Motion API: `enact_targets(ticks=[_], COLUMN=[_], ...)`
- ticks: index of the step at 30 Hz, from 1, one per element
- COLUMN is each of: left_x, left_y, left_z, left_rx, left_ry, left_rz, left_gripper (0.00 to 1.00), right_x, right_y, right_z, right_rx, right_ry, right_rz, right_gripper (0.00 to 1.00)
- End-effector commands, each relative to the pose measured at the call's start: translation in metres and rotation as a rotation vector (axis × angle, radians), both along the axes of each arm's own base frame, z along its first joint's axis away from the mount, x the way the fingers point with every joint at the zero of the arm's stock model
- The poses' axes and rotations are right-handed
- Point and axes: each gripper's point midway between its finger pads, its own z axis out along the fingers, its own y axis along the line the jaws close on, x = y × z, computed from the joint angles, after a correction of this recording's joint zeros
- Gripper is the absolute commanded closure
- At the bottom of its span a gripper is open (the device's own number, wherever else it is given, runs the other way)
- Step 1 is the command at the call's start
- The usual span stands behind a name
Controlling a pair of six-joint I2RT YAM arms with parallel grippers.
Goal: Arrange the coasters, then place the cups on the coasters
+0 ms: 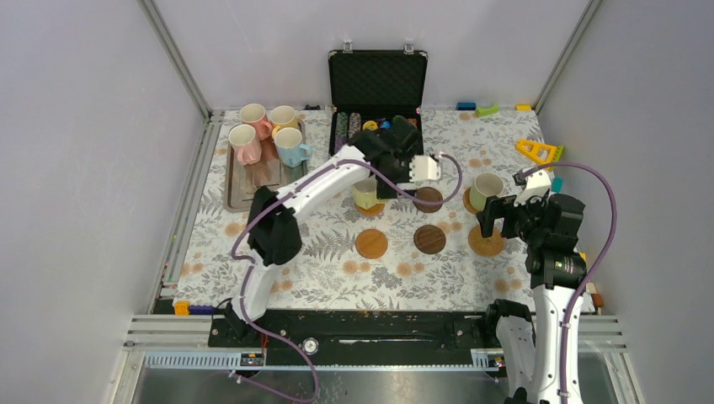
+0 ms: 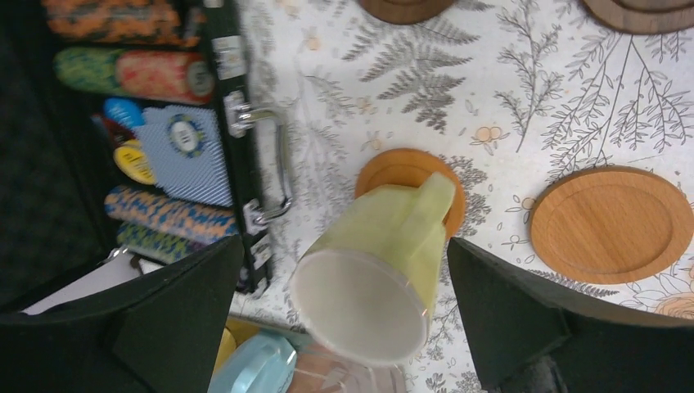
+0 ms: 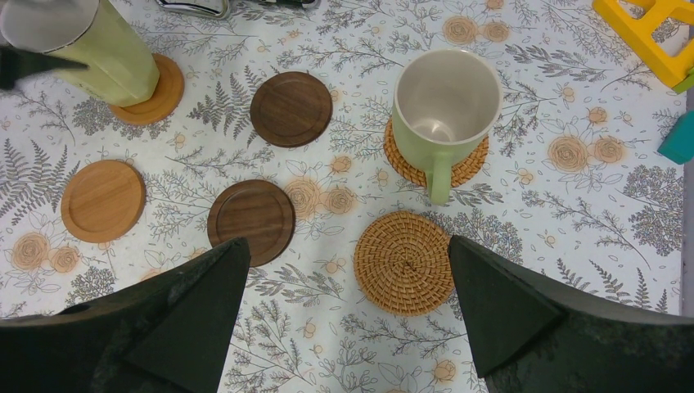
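A table under a flowered cloth [image 1: 320, 252]. At the back, an open black case [image 1: 376, 76] holds rows of poker chips [image 2: 164, 214]. To its left a silver tray [image 1: 240, 195] carries four mugs [image 1: 292, 146] (two pink, one yellow, one light blue). A yellow plastic triangle [image 1: 537, 151] lies far right.

Six coasters sit mid-table in two rows. In the back row, an orange-brown coaster [image 2: 393, 168] bears a yellow-green mug [image 2: 368, 270]. Beside it are a dark coaster [image 3: 290, 108] and a woven coaster [image 3: 470, 168] bearing a green mug [image 3: 446, 106]. In the front row are a tan coaster [image 3: 102, 200], a second dark coaster [image 3: 250, 221] and a bare woven coaster [image 3: 403, 262].

The left arm stretches forward. The left gripper [image 2: 344, 246] is over the yellow-green mug, fingers spread wide with a gap on either side, gripping nothing. The right arm stands folded at the right. The right gripper [image 3: 348, 241] points mostly left near the bare woven coaster, spread wide and empty.

From above, the left wrist covers most of the yellow-green mug. Its coaster shows only as a crescent.
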Motion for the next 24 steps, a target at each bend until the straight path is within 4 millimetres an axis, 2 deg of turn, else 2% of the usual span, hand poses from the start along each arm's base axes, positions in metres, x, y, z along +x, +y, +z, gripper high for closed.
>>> enact_targets(ticks=[1, 4, 6, 10, 14, 18, 20, 24], left_x=[0.018, 0.042, 0.068, 0.129, 0.171, 0.198, 0.203, 0.198], left_y=[0.015, 0.043, 0.072, 0.152, 0.24, 0.325, 0.361, 0.411], left_z=[0.127, 0.161, 0.175, 0.182, 0.165, 0.144, 0.131, 0.109], left_rx=[-0.299, -0.402, -0.445, -0.468, -0.484, -0.515, -0.542, -0.639], left_ry=[-0.164, -0.234, -0.308, -0.446, -0.446, -0.462, -0.441, -0.344], left_rz=[0.106, 0.251, 0.406, 0.775, 1.105, 1.373, 1.474, 1.624], left_gripper=[0.01, 0.01, 0.01, 0.01, 0.01, 0.01, 0.01, 0.01], right_x=[0.003, 0.003, 0.003, 0.003, 0.002, 0.003, 0.003, 0.003], right_y=[0.002, 0.002, 0.001, 0.001, 0.001, 0.002, 0.002, 0.001], right_z=[0.007, 0.007, 0.008, 0.008, 0.008, 0.006, 0.005, 0.006], right_rx=[-0.004, -0.004, -0.004, -0.004, -0.001, 0.003, 0.003, -0.002], right_ry=[-0.037, -0.039, -0.039, -0.042, -0.042, -0.032, -0.029, -0.033], right_rz=[0.016, 0.016, 0.013, 0.01, 0.009, 0.012, 0.013, 0.011], right_gripper=[0.0, 0.0, 0.0, 0.0, 0.0, 0.0, 0.0, 0.0])
